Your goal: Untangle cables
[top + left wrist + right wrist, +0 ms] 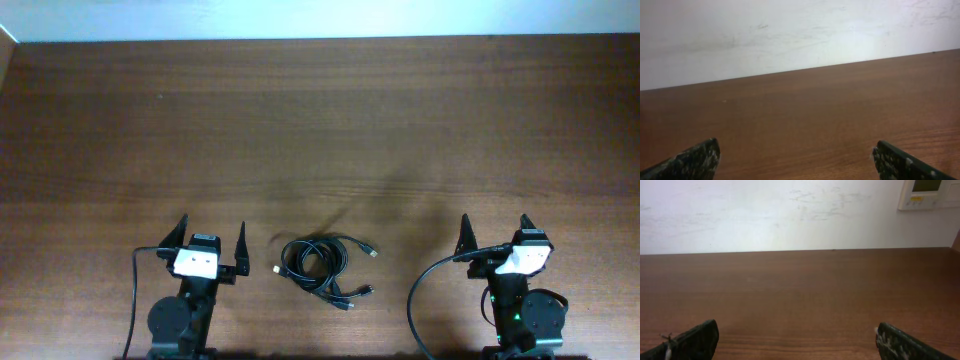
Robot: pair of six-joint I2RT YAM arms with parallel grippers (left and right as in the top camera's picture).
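Left gripper (214, 224): its two dark, tapering fingers are spread as wide as they are seen to go; nothing is held between them, and only bare wood is seen in the gap in the left wrist view
Right gripper (495, 220): it is likewise opened fully, nothing is gripped, and bare wood is seen between its fingers (692, 341) in the right wrist view
Thin black cords with small plug ends, coiled together in one loose bundle (320, 268): the bundle is laid flat on the table between the two grippers, just to the outer side of the left gripper's right finger and well apart from the right gripper's left finger; it is level with the finger roots, behind both sets of fingertips, and is touched by neither gripper
Plug ends: one metallic tip (372, 250) is pointed out of the coil toward the right gripper's fingers; a small pale tip (277, 268) is turned toward the left gripper's fingers; two more ends (357, 297) are trailed from the coil's near side
Dark brown wooden table (320, 120): a wide stretch of it is spread ahead of both sets of fingertips
White wall (790, 35): it is seen beyond the table's far edge, straight ahead of the fingers
Pale wall-mounted panel (930, 192): it is fixed high on the wall, above and beyond the right gripper's right finger
Bundle in the wrist views: it is not caught by either camera
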